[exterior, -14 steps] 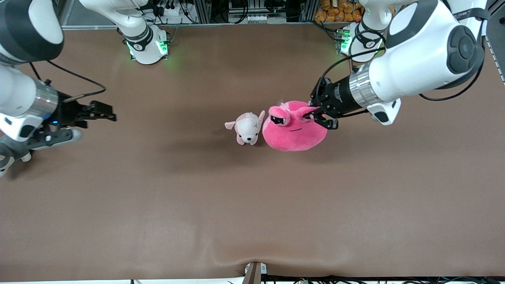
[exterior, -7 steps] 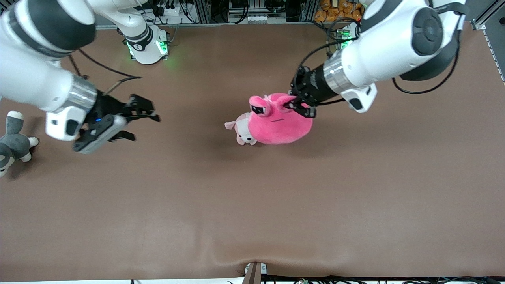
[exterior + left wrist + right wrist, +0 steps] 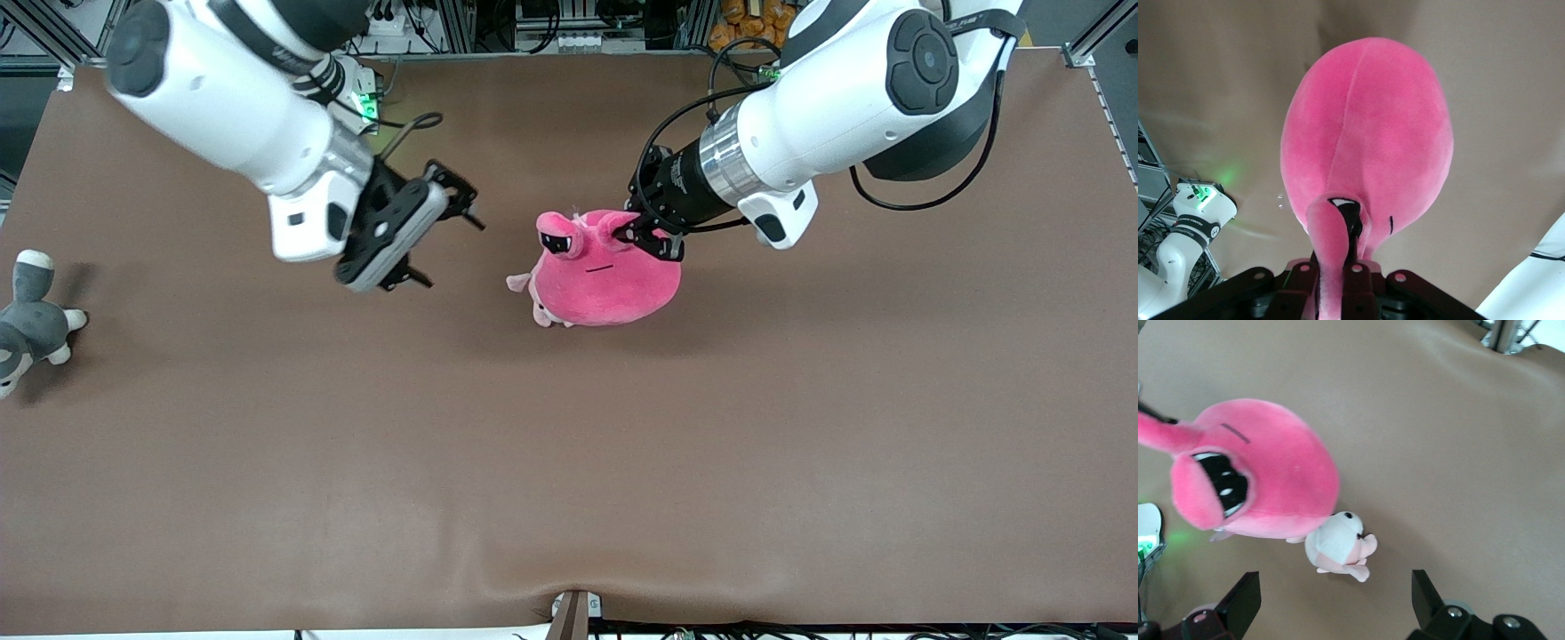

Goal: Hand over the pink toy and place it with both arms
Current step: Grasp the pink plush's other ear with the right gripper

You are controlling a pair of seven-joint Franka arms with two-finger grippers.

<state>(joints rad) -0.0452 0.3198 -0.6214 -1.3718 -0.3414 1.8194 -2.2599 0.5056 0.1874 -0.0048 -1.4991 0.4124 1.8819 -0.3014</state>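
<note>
Spanning the whole scene: brown tabletop [image 3: 569,462], its camera-side half bare. Left gripper [image 3: 652,240], jaws clamped on an ear of the pink toy [image 3: 605,283], which hangs above the tabletop's middle. Right gripper [image 3: 444,231], jaws wide, beside the toy. Grey-and-white plush [image 3: 27,324] by the edge at the right arm's end. Small puppy plush [image 3: 1338,550] under the toy, mostly hidden.

The left gripper [image 3: 656,242] is clamped tight at frame centre; the right gripper [image 3: 442,240] is held wide open at upper left.
</note>
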